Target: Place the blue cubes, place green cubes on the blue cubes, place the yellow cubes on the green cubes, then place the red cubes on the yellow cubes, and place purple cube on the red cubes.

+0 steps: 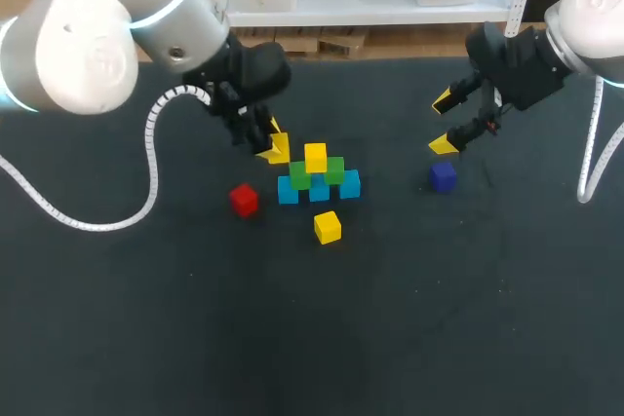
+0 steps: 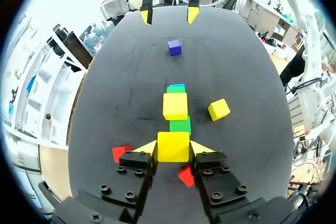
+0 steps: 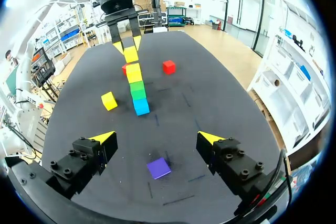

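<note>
left gripper [image 1: 274,148] clamped on yellow cube [image 2: 173,144], pyramid [image 1: 319,187] at its 4 o'clock, base running 9-3; right gripper [image 1: 444,124] apart, purple cube [image 1: 443,175] at its 6.

This is a robotics lab: two silver-grey jointed robot arms, the left arm [image 1: 107,36] and the right arm [image 1: 590,7], lean over a dark, cloth-covered bench [image 1: 195,338]. Small plain cubes [image 1: 319,190] in blue, green and yellow sit piled on it.
</note>
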Robot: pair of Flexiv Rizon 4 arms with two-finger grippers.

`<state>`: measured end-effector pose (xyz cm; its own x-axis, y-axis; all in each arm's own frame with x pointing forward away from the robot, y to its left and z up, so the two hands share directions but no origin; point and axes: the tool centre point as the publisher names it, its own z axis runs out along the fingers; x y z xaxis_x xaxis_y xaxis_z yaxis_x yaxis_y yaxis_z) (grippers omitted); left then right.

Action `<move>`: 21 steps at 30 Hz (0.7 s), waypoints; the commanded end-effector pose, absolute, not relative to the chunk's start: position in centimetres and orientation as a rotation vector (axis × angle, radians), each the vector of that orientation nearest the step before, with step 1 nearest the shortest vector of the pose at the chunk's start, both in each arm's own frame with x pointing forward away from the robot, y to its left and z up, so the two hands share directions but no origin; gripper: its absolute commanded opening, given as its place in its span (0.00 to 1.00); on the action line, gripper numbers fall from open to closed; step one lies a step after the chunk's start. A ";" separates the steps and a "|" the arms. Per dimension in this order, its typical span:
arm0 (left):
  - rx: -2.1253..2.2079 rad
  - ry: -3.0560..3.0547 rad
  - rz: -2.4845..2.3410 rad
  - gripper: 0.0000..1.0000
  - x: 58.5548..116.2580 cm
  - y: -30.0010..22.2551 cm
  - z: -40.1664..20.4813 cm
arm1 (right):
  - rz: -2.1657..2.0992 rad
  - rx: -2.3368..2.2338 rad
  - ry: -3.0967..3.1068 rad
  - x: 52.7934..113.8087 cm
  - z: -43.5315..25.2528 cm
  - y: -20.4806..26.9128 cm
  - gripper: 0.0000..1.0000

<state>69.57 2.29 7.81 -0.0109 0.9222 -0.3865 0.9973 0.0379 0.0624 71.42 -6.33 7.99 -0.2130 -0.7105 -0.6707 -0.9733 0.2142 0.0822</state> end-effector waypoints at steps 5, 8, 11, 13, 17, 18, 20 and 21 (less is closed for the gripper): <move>1.966 2.009 -0.337 0.00 70.1 1.7 7.3 | 0.694 -1.551 1.993 71.4 8.0 -6.4 1.00; 1.969 2.008 -0.342 0.00 70.1 1.5 7.1 | 0.694 -1.551 1.993 71.4 8.0 -6.4 1.00; 1.971 2.007 -0.347 0.00 70.1 1.2 7.1 | 0.694 -1.551 1.993 71.4 8.0 -6.4 1.00; 1.973 2.006 -0.349 0.00 70.1 1.1 7.1 | 0.694 -1.551 1.993 71.4 8.0 -6.4 1.00; 1.979 2.003 -0.353 0.00 70.1 0.9 7.0 | 0.694 -1.551 1.993 71.4 8.0 -6.4 1.00; 1.981 2.003 -0.354 0.00 70.1 0.9 7.0 | 0.694 -1.551 1.993 71.4 8.0 -6.4 1.00; 1.983 2.002 -0.356 0.00 70.1 0.8 6.9 | 0.694 -1.551 1.993 71.4 8.0 -6.4 1.00; 1.985 2.000 -0.358 0.00 70.2 0.8 6.8 | 0.694 -1.551 1.993 71.4 8.0 -6.4 1.00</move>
<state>69.79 0.95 6.93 -0.0029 0.9235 -0.3837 0.9990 0.0194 0.0392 71.42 -6.33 7.99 -0.2130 -0.7105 -0.6707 -0.9733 0.2142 0.0822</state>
